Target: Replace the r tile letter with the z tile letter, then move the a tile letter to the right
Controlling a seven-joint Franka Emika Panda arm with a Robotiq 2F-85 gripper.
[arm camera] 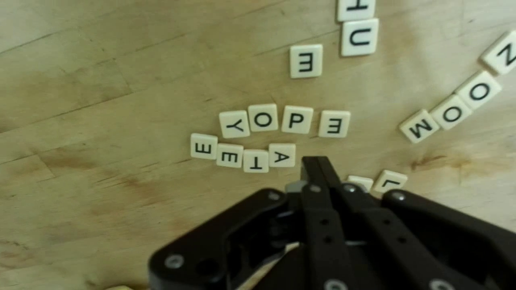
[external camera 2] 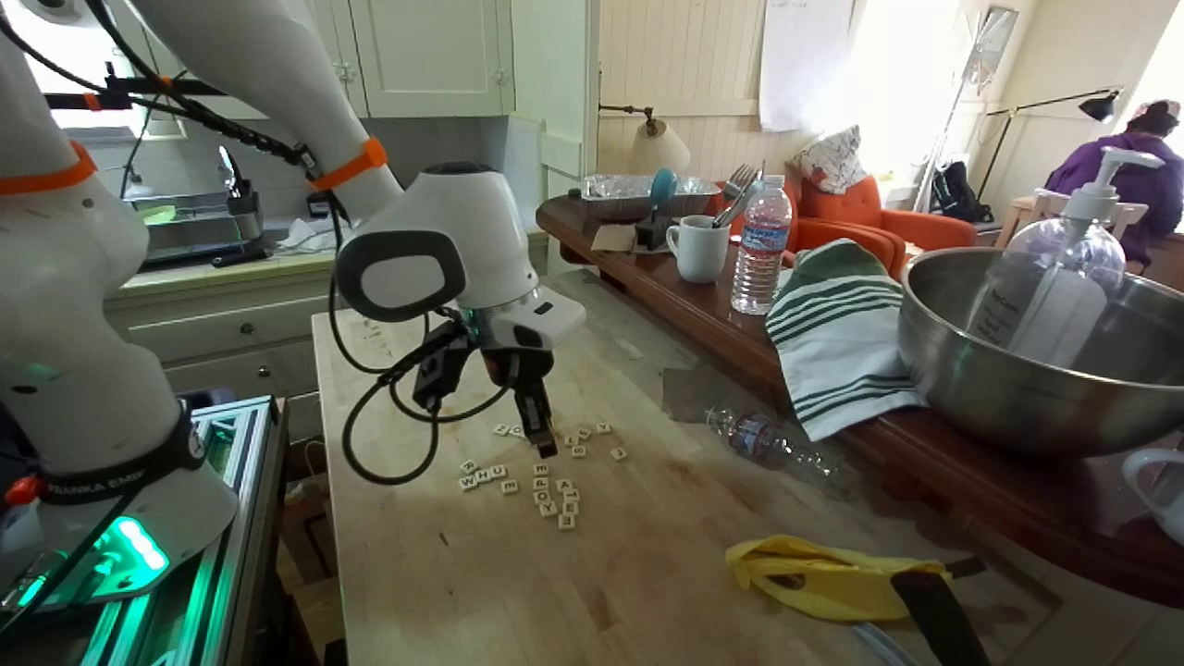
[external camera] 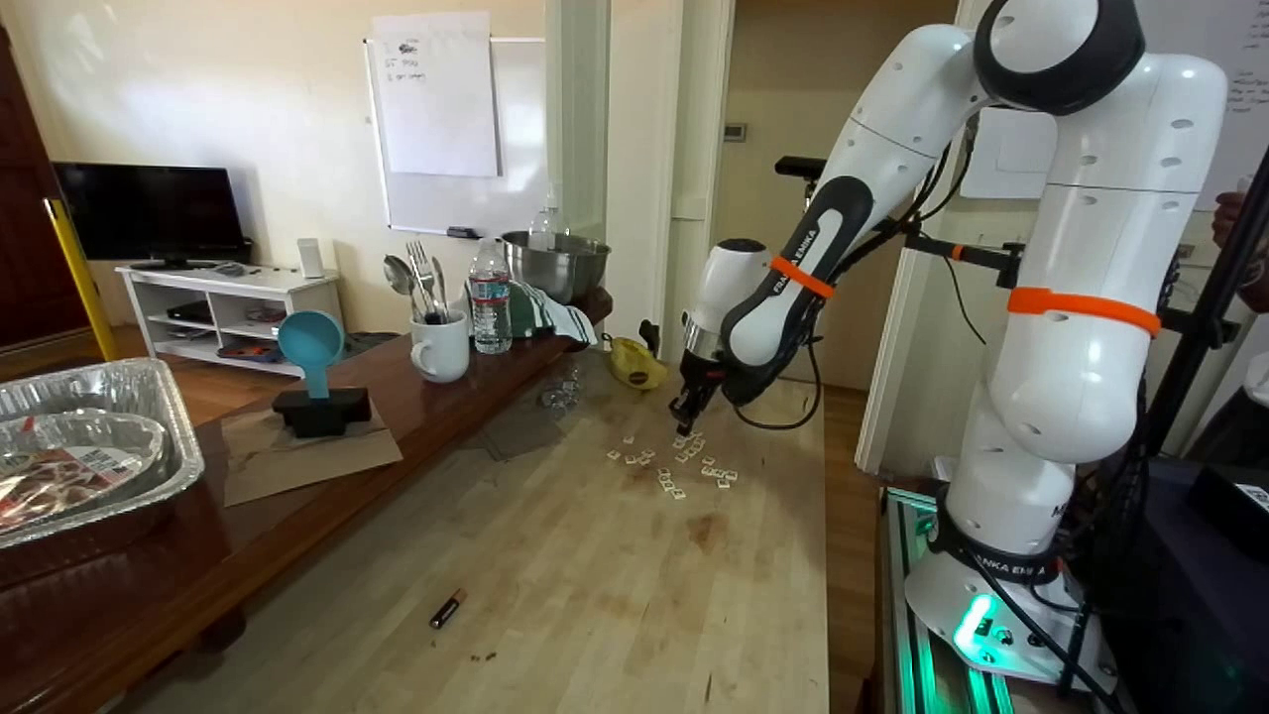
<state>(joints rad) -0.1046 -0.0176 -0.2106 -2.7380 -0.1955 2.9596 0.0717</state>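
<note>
In the wrist view my gripper (arm camera: 316, 160) is shut, fingertips together with nothing seen between them. Just left of the fingertips lies an A tile (arm camera: 282, 155), the end of a row with a T tile (arm camera: 256, 161) and two E tiles. A slanted row at the right holds M, two O tiles and a tile reading as Z or a turned N (arm camera: 500, 54), cut by the frame edge. In both exterior views the gripper (external camera: 684, 426) (external camera 2: 546, 451) points down among the tiles. Another A tile (external camera 2: 467, 466) lies by W, H, U. I see no readable R tile.
A row of Y, O, P, E tiles (arm camera: 297, 119) lies above the A row. An L tile (arm camera: 390, 181) and a partly hidden tile lie by the gripper. A yellow bag (external camera 2: 832, 578), a clear bottle (external camera 2: 768, 444) and a battery (external camera: 448, 608) lie on the table.
</note>
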